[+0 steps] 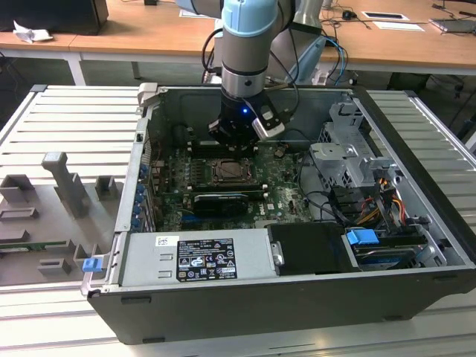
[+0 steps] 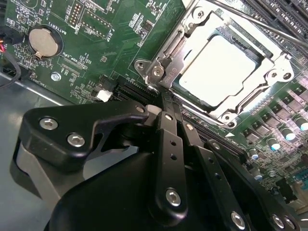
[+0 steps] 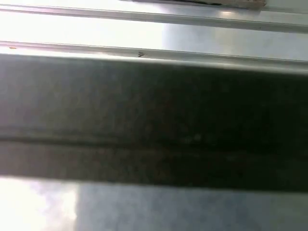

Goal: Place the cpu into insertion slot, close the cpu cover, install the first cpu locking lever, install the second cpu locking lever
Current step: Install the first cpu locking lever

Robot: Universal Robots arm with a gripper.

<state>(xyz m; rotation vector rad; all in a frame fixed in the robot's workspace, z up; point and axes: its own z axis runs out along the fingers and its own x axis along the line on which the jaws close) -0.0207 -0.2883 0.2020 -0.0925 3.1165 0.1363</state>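
1. Right now the cpu sits flat in the insertion slot, and the cpu cover lies shut over it, framing its pale face.
2. Your gripper is clenched with nothing between its fingers, its tip just beside the cover's near corner at the edge of the green board.
3. A thin locking lever runs along the cover's far side; whether it is latched, you cannot tell.
4. Judge your push carefully: keep the tip on metal, clear of the memory slots just beside it.
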